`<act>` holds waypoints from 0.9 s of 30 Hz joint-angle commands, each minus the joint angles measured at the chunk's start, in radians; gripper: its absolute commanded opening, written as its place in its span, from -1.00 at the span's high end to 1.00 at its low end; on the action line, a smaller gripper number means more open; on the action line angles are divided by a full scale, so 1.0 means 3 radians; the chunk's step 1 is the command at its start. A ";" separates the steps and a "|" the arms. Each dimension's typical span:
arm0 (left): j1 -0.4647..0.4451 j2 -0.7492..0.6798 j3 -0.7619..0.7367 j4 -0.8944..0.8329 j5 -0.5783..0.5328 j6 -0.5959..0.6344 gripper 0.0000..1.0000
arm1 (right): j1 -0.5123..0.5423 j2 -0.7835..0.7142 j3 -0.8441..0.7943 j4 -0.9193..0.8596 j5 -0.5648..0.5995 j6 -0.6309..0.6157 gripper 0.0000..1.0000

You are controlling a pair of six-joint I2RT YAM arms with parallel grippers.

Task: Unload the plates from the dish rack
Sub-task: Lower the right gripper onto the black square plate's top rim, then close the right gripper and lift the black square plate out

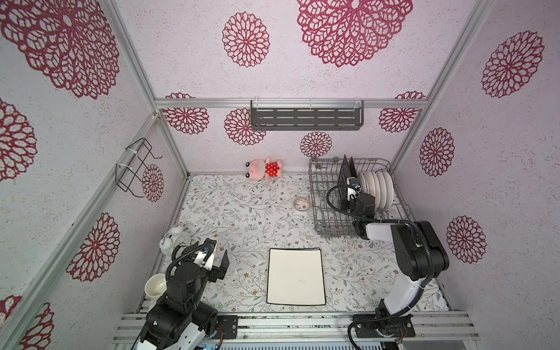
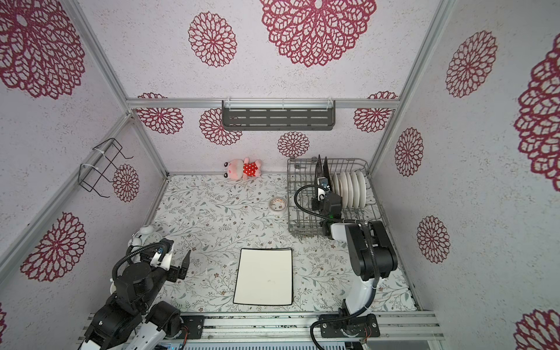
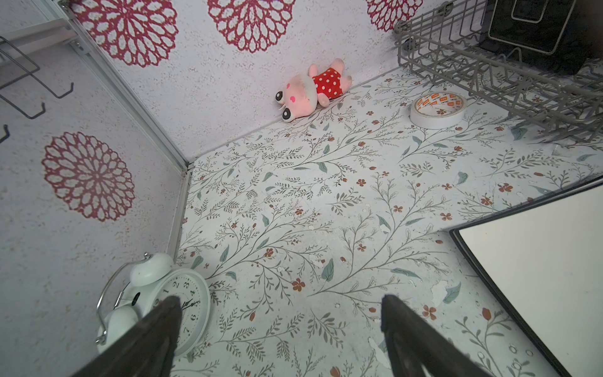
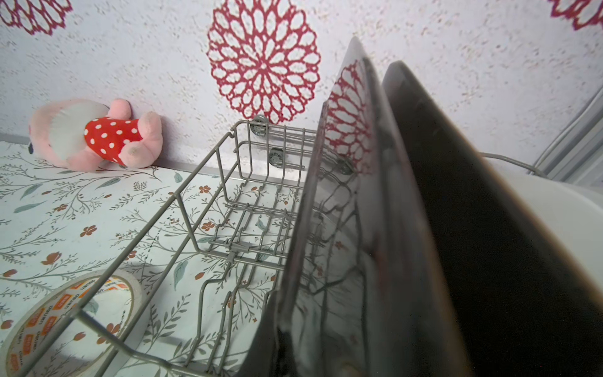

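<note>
Right wrist view: right gripper (image 1: 351,185) reaches a black plate (image 4: 342,228) upright in the dish rack (image 4: 208,158), probably to lift it; grip unclear. Left gripper (image 3: 280,300), well off the rack, gapes wide.

Blind spots around my grippers

My right gripper (image 1: 350,185) sits under its own wrist among the upright glossy black square plates (image 4: 342,235), so I can't tell how its jaws stand. The nearer plate smears into blur close to my camera. Just past them, a round white plate (image 4: 554,225) runs off the frame. Behind my left arm the cream ceramic mug (image 1: 155,288) is half covered. My left gripper (image 3: 280,298) shows only its fingertips.
</note>
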State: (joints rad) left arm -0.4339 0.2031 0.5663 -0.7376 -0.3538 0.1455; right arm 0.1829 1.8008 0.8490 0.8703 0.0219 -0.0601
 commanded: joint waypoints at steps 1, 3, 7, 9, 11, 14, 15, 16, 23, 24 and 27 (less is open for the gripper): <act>-0.0023 0.0018 -0.0038 0.0101 -0.0022 -0.0004 -0.95 | -0.0011 0.0024 0.0090 0.0023 -0.0096 0.0078 0.91; -0.0022 0.0021 -0.0042 0.0100 -0.0022 -0.0008 -0.95 | -0.0012 0.0026 0.0091 0.0024 -0.0107 0.0074 0.93; -0.0026 0.0013 -0.0042 0.0096 -0.0012 -0.0005 -0.95 | -0.0012 0.0028 0.0085 0.0057 -0.0154 0.0052 0.96; -0.0024 0.0015 -0.0042 0.0096 -0.0002 -0.0001 -0.95 | -0.0004 0.0030 0.0155 -0.0027 -0.0210 0.0037 0.97; -0.0026 0.0013 -0.0047 0.0098 0.0013 0.0005 -0.95 | 0.0026 -0.0005 0.0247 -0.0163 -0.0216 -0.0081 0.99; -0.0022 0.0004 -0.0047 0.0098 0.0024 0.0010 -0.95 | 0.0050 -0.0117 0.0333 -0.0274 -0.0163 -0.0178 1.00; -0.0023 -0.0003 -0.0046 0.0097 0.0029 0.0014 -0.95 | 0.0052 -0.0167 0.0352 -0.0308 -0.0156 -0.0204 1.00; -0.0026 -0.0014 -0.0046 0.0098 0.0034 0.0012 -0.95 | 0.0058 -0.0228 0.0375 -0.0370 -0.0155 -0.0233 1.00; -0.0026 -0.0160 -0.0043 0.0095 0.0101 0.0041 -0.95 | 0.0184 -0.0549 0.0511 -0.0737 -0.0151 -0.0505 1.00; -0.0026 -0.0188 -0.0040 0.0088 0.0127 0.0050 -0.95 | 0.0202 -0.0583 0.0543 -0.0808 -0.0140 -0.0535 1.00; -0.0029 -0.0275 -0.0042 0.0073 0.0241 0.0101 -0.95 | 0.0251 -0.0710 0.0636 -0.1010 -0.0088 -0.0574 1.00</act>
State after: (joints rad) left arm -0.4339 0.1452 0.5591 -0.7368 -0.3225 0.1532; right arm 0.2264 1.6997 0.9619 0.5156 0.0284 -0.2035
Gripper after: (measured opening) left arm 0.974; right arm 0.152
